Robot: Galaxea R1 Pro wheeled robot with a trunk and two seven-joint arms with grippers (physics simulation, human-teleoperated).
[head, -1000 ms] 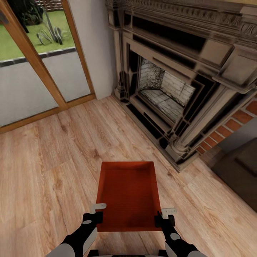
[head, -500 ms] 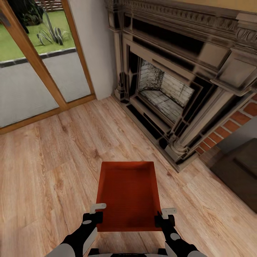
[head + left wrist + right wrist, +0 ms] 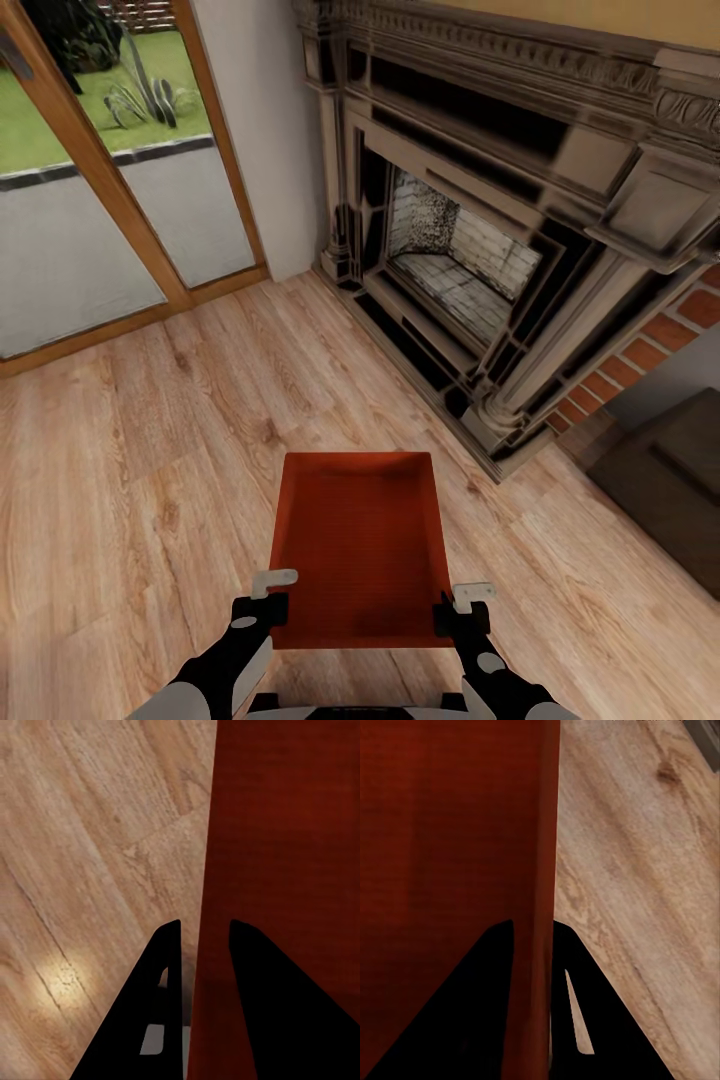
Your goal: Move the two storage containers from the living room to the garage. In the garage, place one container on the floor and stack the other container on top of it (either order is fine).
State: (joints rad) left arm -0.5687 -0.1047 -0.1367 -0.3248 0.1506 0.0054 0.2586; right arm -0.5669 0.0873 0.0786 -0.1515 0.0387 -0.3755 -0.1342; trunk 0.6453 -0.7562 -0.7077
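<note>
In the head view, one red-orange storage container (image 3: 358,548) is held in front of the robot, above the light wood-plank floor (image 3: 150,440); it is open on top and nothing is inside; the left claw (image 3: 272,592) sits at the near left corner of the container and the right claw (image 3: 462,604) at the near right corner, each at the rim. Beyond the container, to its far right, stands the fireplace (image 3: 470,250) with a dark carved surround and a pale brick inside; some red brick (image 3: 660,340) shows at the right of the fireplace, and a dark low bench (image 3: 680,480) lies further right. To the far left of the container there is a glass door (image 3: 90,170) with a wooden frame, and grass shows behind it.

In the left wrist view, the left claw (image 3: 201,945) is pinching the side wall of the container (image 3: 292,855); one dark finger (image 3: 154,1012) is on the outside over the floor (image 3: 90,847), the other is inside the container.

In the right wrist view, the right claw (image 3: 534,945) is pinching the opposite wall of the container (image 3: 450,840); one finger (image 3: 585,1020) is outside, over the floor (image 3: 637,870), and the other is inside; the wall runs straight between them.
</note>
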